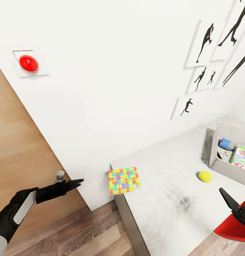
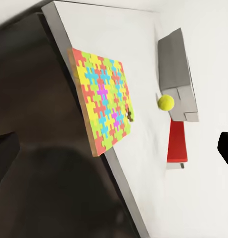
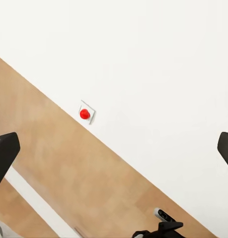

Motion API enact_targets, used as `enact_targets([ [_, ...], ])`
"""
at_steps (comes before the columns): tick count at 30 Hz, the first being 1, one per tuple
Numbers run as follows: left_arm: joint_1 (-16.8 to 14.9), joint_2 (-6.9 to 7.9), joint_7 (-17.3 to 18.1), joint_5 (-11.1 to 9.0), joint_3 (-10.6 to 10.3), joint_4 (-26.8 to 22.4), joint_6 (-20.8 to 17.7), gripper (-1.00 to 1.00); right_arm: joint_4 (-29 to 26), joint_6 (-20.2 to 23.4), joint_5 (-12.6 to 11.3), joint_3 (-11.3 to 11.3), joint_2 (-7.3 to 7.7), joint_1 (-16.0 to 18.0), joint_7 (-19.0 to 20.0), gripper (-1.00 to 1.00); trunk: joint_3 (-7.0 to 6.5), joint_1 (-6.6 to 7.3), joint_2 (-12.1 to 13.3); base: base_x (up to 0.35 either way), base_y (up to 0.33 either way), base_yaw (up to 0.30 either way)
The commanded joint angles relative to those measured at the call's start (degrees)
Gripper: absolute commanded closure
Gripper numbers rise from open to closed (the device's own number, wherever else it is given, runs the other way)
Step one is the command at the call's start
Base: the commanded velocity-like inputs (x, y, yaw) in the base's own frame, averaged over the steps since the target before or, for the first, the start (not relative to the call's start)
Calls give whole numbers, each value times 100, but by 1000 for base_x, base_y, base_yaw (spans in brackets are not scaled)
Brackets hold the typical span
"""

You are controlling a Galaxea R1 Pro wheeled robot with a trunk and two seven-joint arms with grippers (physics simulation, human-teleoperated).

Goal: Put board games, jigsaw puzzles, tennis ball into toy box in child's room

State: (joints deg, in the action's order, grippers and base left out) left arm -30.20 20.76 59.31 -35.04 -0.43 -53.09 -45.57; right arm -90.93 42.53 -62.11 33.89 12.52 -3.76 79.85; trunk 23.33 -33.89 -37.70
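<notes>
**Bright jigsaw at the corner, ball alone in the middle**

Wood planks of the floor (image 1: 87, 231) run under the near edge of the pale grey surface (image 1: 165, 213). Down at the left the left tool (image 1: 75, 184) hangs off the surface's corner with its dark fingers standing wide apart, open. Its wrist view shows nothing held between the fingertips. At the right the right tool (image 1: 227, 199) reaches in above something red (image 1: 233, 229); one black finger shows, and in its wrist view the two tips stand wide apart, released, pointing at the wall.

A multicoloured jigsaw puzzle (image 1: 124, 180) lies flat at the surface's near corner, one edge at the rim. Further in, the yellow-green tennis ball (image 1: 204, 176) sits by itself, near the toy box (image 1: 222, 165) but apart from it. The grey box holds printed board games (image 1: 240, 156) standing inside. Behind, black silhouette pictures (image 1: 208, 42) hang on the white wall, and a red button (image 1: 29, 63) sits beside a wooden door (image 1: 19, 142).
</notes>
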Motion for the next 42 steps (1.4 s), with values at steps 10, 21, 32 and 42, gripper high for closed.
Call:
enact_targets([
  [10, -5, -255, -98, 184, -26, 0, -109, -100, -4, 53, -30, 18, 27, -4, 3, -100, 3, -2, -6, 0, 5, -7],
  [21, -12, -574, -327, 662, -19, 0, -144, -100, -4, 61, -30, 94, 31, -2, 4, -100, 2, -2, -6, 0, 0, 0],
  [32, -203, -1010, -1021, 693, -24, 308, -96, -100, -4, 62, -30, 152, 31, -3, 11, -100, 2, -2, -6, 0, 0, 0],
  [42, -749, -1172, -1410, 710, -19, 1204, 203, -100, -4, 62, -30, 366, 23, -9, 418, -100, 2, -2, -6, 0, 0, 0],
])
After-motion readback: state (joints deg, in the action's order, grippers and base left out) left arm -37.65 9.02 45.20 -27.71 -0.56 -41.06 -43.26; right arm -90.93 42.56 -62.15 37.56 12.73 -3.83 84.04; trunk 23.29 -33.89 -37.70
